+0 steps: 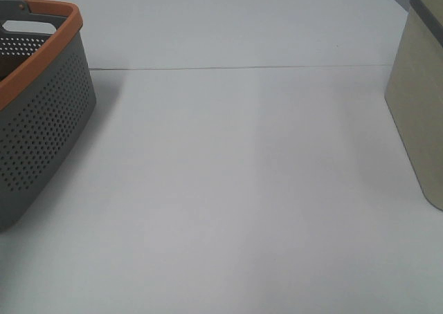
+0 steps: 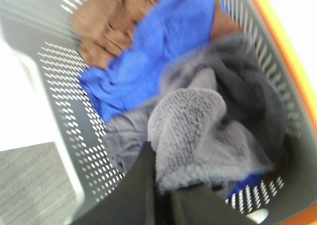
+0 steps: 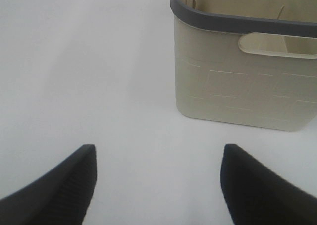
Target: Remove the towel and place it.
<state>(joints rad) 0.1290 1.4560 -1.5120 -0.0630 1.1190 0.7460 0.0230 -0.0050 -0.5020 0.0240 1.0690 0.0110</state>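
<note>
Towel (image 2: 198,121) down inside the gray basket (image 2: 64,101), in the lower middle of the left wrist view. Partly on top of a blue cloth (image 2: 163,41), with a brown cloth (image 2: 109,22) at the upper left. Seems pinched at one fold by the left gripper (image 2: 163,197), jaws pressed close together on it, though blurry there.

Could go wrong in a few ways. Biggest worry: could catch on the basket wall or the orange rim (image 2: 292,76) on the way up and drag the whole basket. Next: could pull the blue cloth along, since touching it. Next: could slip free, being held by only a small bit of soft, floppy stuff. No help close by from the right gripper (image 3: 158,185), jaws spread wide over the white table (image 1: 228,189), near the beige bin (image 3: 233,86) at the upper right of its view.

Looks dark gray, fuzzy and thick. Bunched in a lump, with darker folds toward the right. No white tag to be seen.
</note>
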